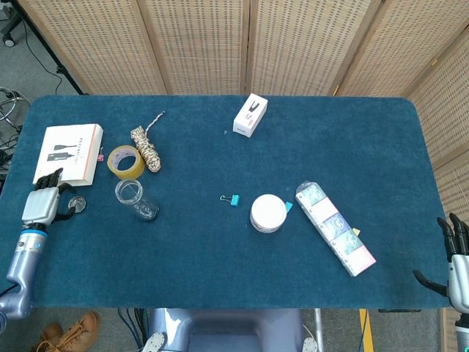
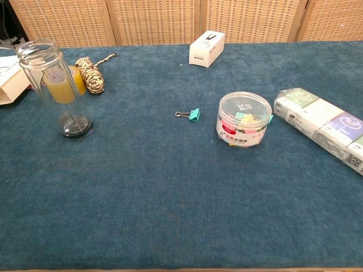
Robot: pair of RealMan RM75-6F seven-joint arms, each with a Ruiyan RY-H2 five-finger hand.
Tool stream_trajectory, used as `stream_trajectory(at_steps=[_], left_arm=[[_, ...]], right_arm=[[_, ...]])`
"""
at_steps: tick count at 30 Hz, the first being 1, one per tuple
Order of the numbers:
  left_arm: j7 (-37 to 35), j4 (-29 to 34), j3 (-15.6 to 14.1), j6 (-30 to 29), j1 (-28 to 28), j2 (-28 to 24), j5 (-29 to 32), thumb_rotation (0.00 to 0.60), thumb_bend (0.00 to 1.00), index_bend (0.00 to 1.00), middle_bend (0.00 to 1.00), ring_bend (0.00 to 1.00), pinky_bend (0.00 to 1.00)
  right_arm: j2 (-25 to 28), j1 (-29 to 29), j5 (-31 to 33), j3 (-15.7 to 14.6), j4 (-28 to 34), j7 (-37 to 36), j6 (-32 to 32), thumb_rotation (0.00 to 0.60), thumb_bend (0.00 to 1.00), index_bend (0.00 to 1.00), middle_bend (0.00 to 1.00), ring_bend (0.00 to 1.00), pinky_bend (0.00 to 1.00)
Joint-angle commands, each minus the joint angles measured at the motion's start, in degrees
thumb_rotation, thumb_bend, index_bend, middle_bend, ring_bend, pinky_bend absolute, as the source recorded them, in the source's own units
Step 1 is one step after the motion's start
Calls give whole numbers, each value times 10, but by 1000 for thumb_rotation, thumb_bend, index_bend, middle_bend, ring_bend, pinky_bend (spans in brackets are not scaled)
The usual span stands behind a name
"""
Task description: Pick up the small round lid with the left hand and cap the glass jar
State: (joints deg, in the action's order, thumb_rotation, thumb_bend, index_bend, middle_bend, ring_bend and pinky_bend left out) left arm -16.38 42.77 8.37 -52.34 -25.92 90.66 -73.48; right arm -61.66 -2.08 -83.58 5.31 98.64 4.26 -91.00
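At the left edge of the bench (image 1: 220, 264), the lid (image 1: 76, 204) is seen lying flat on the blue cloth, just in front of the white box (image 1: 70, 152) and well short of the jar (image 1: 132, 197), which stands upright and uncapped beside the tape roll (image 1: 125, 161). The task is judged to be at its first step: the lid has not been lifted, and the carry to the jar and the capping are both left to be done. The left hand (image 1: 42, 205) is held low over the cloth, right beside the lid, with its thumb reaching toward the disc and the other fingers pointed at the box; the fingers are apart and nothing is gripped, though whether the thumb is touching the lid cannot be told at this size. The left forearm is angled up from the near corner of the bench. The right hand (image 1: 456, 260) is hung off the far right edge, fingers spread and empty. Neither hand is shown in the chest view, where the jar (image 2: 55, 85) is seen clear and open-mouthed.
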Motion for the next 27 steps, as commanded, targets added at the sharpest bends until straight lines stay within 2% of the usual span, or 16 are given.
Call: stream_trajectory(at_steps=[1, 27], left_arm=[[2, -5, 0, 3, -1, 3, 2, 600, 344, 455, 0, 0, 0], [19, -22, 3, 25, -10, 14, 10, 600, 433, 519, 0, 0, 0]], right_arm=[[-1, 0, 1, 0, 0, 1, 1, 600, 0, 33, 0, 0, 0], [-2, 2, 3, 0, 2, 3, 4, 600, 0, 34, 0, 0, 0]])
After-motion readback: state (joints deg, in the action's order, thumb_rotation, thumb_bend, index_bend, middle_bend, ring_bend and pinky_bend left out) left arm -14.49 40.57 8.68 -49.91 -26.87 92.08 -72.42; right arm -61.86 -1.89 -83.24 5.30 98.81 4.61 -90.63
